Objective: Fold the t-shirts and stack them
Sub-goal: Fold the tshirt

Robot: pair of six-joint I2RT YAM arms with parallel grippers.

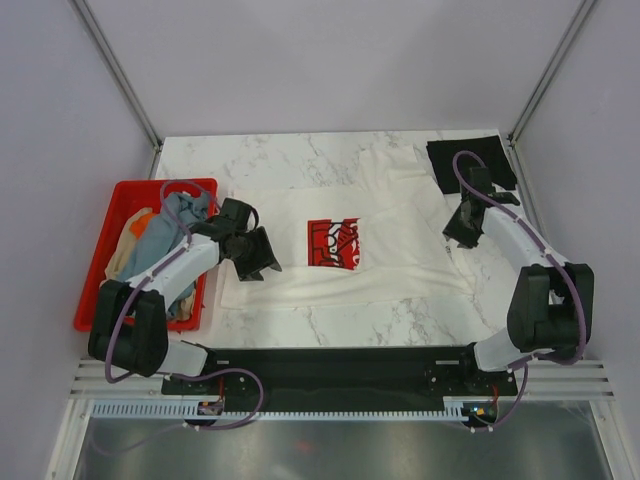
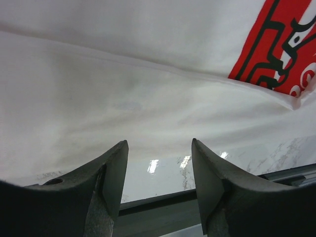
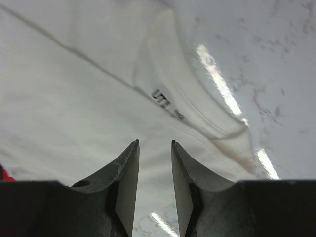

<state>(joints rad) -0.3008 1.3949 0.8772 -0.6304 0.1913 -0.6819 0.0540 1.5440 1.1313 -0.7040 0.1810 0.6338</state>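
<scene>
- Shirts first: your cream-white cloth t-shirt (image 1: pixel 340 285) lies spread across the middle of the white marble-patterned table (image 1: pixel 250 155), its red rectangular print (image 1: pixel 333 245) facing up and soft creases running through the cloth.
- You have a black cloth t-shirt (image 1: pixel 470 160) folded flat at the far right corner of the table, apart from the cream-white one.
- Your red plastic crate (image 1: pixel 110 215) sits at the left edge and holds a loose heap: a grey-blue shirt (image 1: pixel 175 215) on top, an orange shirt (image 1: pixel 140 220) and a tan shirt (image 1: pixel 120 255) beneath it.
- Your left gripper (image 1: pixel 262 255) is over the left end of the cream-white t-shirt, jaws standing wide with nothing between them; its wrist view (image 2: pixel 158 148) shows white cloth and a strip of bare marble below.
- Your right gripper (image 1: pixel 462 225) is over the shirt's right end, jaws parted only narrowly and gripping nothing; its wrist view (image 3: pixel 154 145) looks down on the collar and a dark-lettered neck label (image 3: pixel 168 104).
- You cannot tell whether either set of fingertips touches the cloth.
</scene>
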